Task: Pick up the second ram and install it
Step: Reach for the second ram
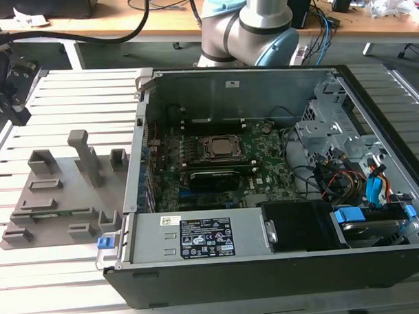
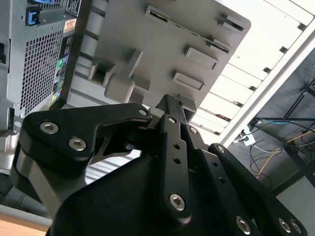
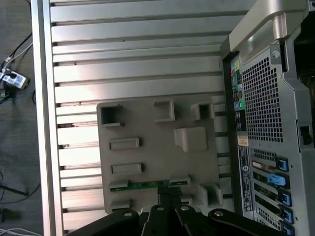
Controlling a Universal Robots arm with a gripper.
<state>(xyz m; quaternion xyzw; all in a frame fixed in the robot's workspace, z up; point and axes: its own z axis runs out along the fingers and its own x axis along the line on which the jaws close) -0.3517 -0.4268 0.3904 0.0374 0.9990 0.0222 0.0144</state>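
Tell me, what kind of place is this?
Probably a robotics lab: an open computer case lies on a slatted metal table, a robot arm stands beyond it, and cables trail over a wooden desk.

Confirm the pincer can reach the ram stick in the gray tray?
Likely yes: the ram stick lies exposed in its slot of the gray tray, nothing over it, with the pincer poised over the tray.

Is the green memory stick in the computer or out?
Out: the second ram sits in the grey tray beside the computer case.
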